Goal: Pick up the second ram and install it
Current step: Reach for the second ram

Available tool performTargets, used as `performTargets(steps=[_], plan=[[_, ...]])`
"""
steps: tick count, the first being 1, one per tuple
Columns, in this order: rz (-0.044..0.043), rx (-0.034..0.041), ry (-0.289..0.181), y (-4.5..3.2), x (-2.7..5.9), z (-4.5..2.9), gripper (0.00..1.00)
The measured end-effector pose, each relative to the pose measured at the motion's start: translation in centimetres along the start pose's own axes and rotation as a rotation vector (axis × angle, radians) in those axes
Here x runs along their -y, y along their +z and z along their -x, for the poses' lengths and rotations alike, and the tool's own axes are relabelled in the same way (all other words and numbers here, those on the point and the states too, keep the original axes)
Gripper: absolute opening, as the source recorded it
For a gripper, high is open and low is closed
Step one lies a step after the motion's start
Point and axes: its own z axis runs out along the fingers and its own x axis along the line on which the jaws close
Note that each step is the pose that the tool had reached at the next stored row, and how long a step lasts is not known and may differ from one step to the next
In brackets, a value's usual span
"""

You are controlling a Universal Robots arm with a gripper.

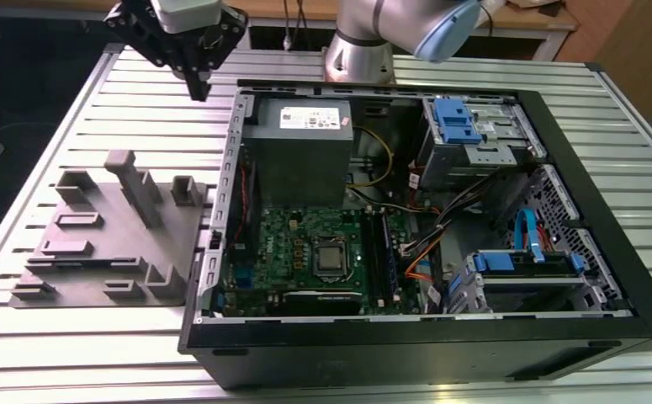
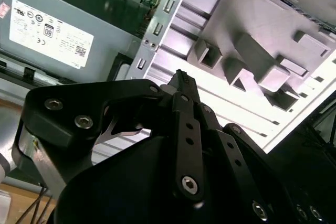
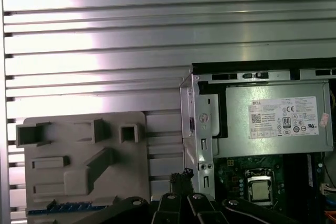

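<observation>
The second ram (image 3: 68,211) is a thin dark blue strip lying along one edge of the grey fixture plate (image 3: 79,156); its end runs behind my gripper's black body. My gripper (image 1: 198,93) hangs high over the slatted table beside the far corner of the open computer case (image 1: 416,210), at the exterior view's left. The fingers look shut with nothing between them; their tips (image 2: 181,76) meet over the gap between fixture and case. In the first wrist view the gripper (image 3: 181,174) sits between the fixture and the case wall, a short way from the ram.
The case holds a grey power supply (image 1: 303,126), a green motherboard (image 1: 303,252) with long black slots (image 1: 376,252), blue drive brackets (image 1: 460,122) and cables. The fixture plate (image 1: 113,236) has raised blocks. The arm's base (image 1: 359,50) stands behind the case.
</observation>
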Motion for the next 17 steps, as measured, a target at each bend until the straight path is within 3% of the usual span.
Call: performTargets(steps=[17], plan=[[-0.0001,-0.0001,0.000,0.35,0.29,-3.50,0.07]])
